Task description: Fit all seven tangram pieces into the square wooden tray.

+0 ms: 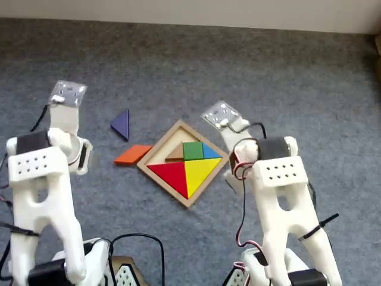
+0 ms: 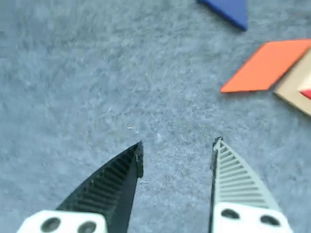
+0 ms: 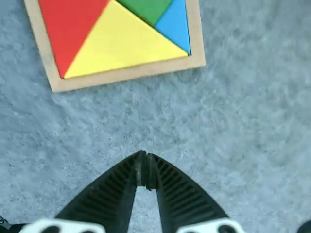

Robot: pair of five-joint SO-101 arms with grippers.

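Item: tangram set, seven flat pieces with tray [image 1: 162, 180], on a grey, felt-like desk [image 1: 286, 77]. Seated in the tray: red triangle [image 1: 169, 173], yellow triangle [image 1: 199, 171], green square [image 1: 192, 150], light blue triangle [image 1: 211, 152], brown triangle [image 1: 175, 154]. Loose: orange parallelogram [image 1: 132, 154], just beside the tray's left corner, and dark blue triangle [image 1: 121, 124], near it and farther from the tray. Handling, by my judgement: the pieces look light, stiff and thin, with smooth painted faces. They should not break, but they lie so low on the desk cover that your fingers have little edge to catch. Take the parallelogram across its two long parallel sides. Take the triangle from its long side to the opposite corner, or push it along instead. A light piece may turn in the grip, so square it before lowering it. Left hand [image 2: 178, 142]: partly open, holding nothing, above bare desk with the parallelogram ahead of it. Right hand [image 3: 146, 155]: tips pressed together, holding nothing, near the tray edge below the yellow triangle. Hard to make out: the outline of the free slot at the tray's upper left side, each piece's thickness, and how snugly the seated pieces sit. The left wrist view cuts off the dark blue triangle and most of the tray.
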